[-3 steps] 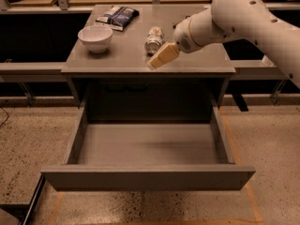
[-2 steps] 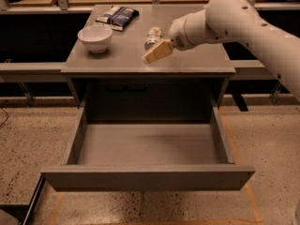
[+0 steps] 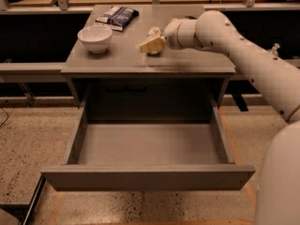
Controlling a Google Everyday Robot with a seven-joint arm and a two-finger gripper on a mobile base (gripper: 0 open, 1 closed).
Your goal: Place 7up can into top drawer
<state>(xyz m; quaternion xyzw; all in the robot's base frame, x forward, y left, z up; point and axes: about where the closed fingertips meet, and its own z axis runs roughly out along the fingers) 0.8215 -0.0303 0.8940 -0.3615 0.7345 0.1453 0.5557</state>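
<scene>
The 7up can [image 3: 153, 31] lies on the grey table top [image 3: 117, 57], right of centre, small and silvery with green marks. My gripper [image 3: 151, 45] reaches in from the right and sits right over the can, hiding most of it. I cannot tell whether it touches the can. The top drawer [image 3: 147, 177] is pulled wide open below the table, and nothing lies on its grey floor [image 3: 147, 144].
A white bowl [image 3: 95, 37] stands at the table's left. A dark packet [image 3: 117, 17] lies at the back left. My white arm [image 3: 253, 64] crosses the right side above the drawer's right wall. Speckled floor surrounds the drawer.
My gripper has moved left and back over the table, from just right of the can to directly over it, so it now covers most of the can. The drawer has not moved.
</scene>
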